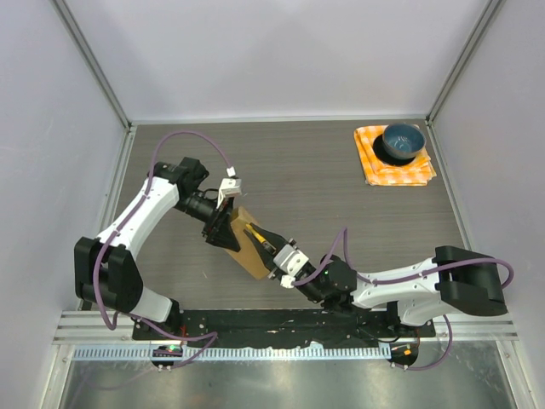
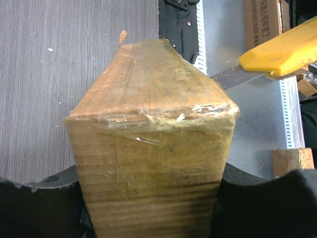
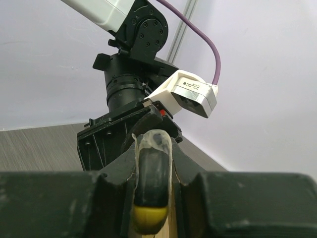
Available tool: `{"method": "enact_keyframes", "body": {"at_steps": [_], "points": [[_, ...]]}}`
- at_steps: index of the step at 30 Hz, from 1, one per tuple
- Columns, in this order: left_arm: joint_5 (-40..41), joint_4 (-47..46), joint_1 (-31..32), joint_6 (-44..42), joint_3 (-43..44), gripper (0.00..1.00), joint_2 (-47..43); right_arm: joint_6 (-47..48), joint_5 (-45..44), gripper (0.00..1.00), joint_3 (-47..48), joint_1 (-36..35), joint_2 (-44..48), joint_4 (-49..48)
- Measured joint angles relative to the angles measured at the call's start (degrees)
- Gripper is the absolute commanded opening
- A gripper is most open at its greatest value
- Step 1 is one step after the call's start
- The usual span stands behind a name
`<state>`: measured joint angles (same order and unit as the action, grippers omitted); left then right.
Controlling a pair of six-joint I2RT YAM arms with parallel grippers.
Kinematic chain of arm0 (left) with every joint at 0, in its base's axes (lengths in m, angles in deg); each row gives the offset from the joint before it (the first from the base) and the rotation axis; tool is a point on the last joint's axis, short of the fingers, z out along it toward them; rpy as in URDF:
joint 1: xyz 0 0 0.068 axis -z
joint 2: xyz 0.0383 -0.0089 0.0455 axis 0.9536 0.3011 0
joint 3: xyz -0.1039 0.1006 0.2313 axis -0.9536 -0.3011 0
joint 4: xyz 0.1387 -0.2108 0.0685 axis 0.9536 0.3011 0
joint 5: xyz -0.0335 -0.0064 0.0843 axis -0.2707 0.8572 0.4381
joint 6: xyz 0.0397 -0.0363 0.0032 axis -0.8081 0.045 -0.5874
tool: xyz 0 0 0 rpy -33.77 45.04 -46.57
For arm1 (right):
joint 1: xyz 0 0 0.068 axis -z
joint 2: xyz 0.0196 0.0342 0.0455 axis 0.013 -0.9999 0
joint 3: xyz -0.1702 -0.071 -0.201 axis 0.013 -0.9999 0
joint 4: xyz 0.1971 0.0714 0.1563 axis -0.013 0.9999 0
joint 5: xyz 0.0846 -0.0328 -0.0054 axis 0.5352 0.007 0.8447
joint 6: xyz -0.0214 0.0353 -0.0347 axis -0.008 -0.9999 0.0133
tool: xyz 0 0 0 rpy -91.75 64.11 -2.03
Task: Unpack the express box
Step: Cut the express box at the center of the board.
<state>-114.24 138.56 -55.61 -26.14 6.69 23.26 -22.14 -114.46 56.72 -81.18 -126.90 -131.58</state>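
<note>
The box (image 2: 148, 163) is brown cardboard, matt and slightly fibrous, with scuffed edges. Clear tape (image 2: 168, 119) over it is glossy and wrinkled. The knife (image 2: 280, 49) has a smooth, glossy yellow plastic handle and a dull grey metal blade (image 2: 230, 78). The table (image 1: 306, 179) is matt grey wood grain. The cloth (image 1: 379, 170) is woven orange check, matt. The bowl (image 1: 402, 141) is glossy blue, like glazed ceramic.

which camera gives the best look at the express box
The left wrist view: the express box fills the frame, its taped seams plain. The top view shows it partly covered, small and from far off. The right wrist view shows almost none of it behind the yellow-handled cutter.
</note>
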Motion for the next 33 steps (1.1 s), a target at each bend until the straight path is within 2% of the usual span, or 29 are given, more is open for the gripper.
{"method": "enact_keyframes", "body": {"at_steps": [33], "points": [[-0.13,0.00,0.81,0.24,-0.39,0.00,-0.09,-1.79,-0.92,0.01,-0.57,-0.02,1.68,0.17]]}}
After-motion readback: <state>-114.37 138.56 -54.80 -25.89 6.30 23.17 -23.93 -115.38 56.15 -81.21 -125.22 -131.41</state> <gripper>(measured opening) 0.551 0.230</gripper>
